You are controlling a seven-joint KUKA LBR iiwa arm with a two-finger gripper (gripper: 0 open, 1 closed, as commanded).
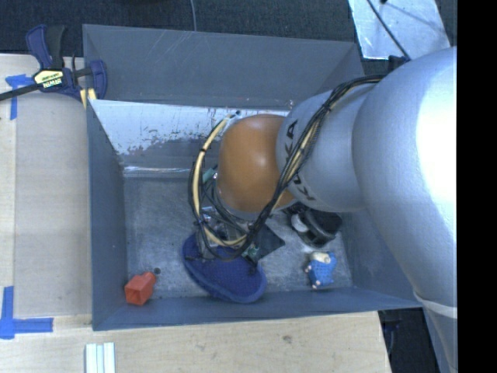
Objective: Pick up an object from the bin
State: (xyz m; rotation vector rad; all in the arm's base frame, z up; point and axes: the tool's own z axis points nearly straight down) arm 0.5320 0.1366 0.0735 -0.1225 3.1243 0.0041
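My gripper (220,238) is low over the bin floor near the front middle, mostly hidden under the arm's orange cover. Directly beneath it lies a dark blue, soft, rounded thing (227,277) like a cloth or pouch, and the gripper's lower end touches or overlaps its upper edge. To the right, a small blue and white toy-like thing (320,270) rests on the floor. A black and white round thing (309,225) lies partly under the arm.
A small red block (140,288) sits in the front left corner of the bin. The big silver arm covers the bin's right side. Bare floor lies at the left and back left.
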